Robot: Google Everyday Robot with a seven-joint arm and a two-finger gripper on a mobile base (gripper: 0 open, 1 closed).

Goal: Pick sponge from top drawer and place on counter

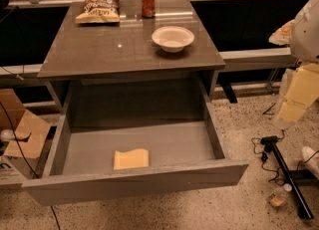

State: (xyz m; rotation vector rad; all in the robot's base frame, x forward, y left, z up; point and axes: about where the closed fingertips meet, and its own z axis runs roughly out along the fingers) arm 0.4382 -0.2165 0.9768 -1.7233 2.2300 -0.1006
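The drawer [134,181] stands open across the lower half of the frame, its front panel nearest. The sponge [130,159] lies flat on the drawer floor just behind that panel, a little left of centre, apart from both side walls. Nothing else is in the drawer.

The gripper [297,97] hangs at the right edge of the frame, outside the drawer's right wall and well apart from the sponge. It carries nothing, and it is wide open.

The step in hand looks like the reach, with nothing grasped yet. To do it well, I would bring the gripper leftward over the right wall, high enough to clear it, then drop straight down on the sponge. The sponge is thin and flat, so the grasp likely has to go right to the floor and pinch across the short side. The front panel is close, so the approach should keep just behind it.

Lift straight up before moving back, since the counter [99,50] overhangs the drawer's rear.

Further up the frame, the counter's near-left part is bare and suits the drop. The bowl [172,38] sits right of centre, and the can [147,2] and chip bag [99,8] are at the far edge
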